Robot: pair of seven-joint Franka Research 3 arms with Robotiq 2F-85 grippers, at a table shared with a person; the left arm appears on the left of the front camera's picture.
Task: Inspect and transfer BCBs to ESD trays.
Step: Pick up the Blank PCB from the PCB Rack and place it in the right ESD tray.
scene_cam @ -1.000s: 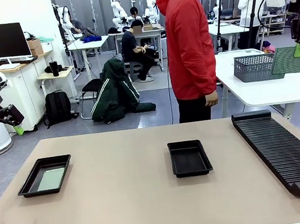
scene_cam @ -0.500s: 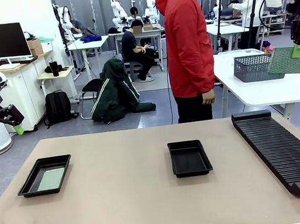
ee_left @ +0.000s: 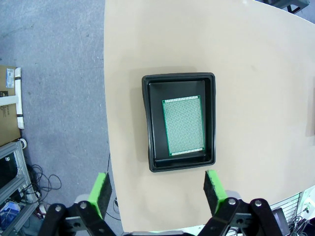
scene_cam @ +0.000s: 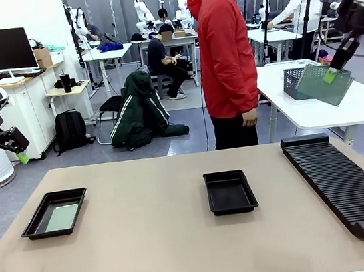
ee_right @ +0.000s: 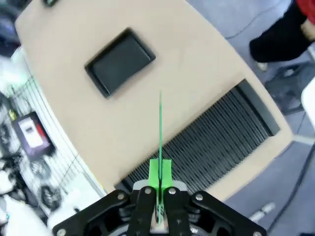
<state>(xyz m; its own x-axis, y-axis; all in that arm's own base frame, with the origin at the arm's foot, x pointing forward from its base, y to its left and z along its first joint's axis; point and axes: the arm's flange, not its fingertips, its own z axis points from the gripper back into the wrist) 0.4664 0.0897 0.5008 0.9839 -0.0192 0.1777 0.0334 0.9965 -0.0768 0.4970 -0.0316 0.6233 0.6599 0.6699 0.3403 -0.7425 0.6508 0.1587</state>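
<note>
Already one BCB [ee_left: 183, 125] fills the left-edge tray [ee_left: 146, 128]; right pincer [ee_right: 160, 170] pinches a second BCB [scene_cam: 321, 84]; left pincer [ee_left: 157, 190] spread; centre tray [scene_cam: 232, 211] empty.

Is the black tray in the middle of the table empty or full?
Empty: the shallow black plastic tray has a bare floor, nothing lying in it.

Black slotted rack [scene_cam: 346, 181] on the table [scene_cam: 157, 253], red-jacketed person [scene_cam: 227, 56] beyond
</note>
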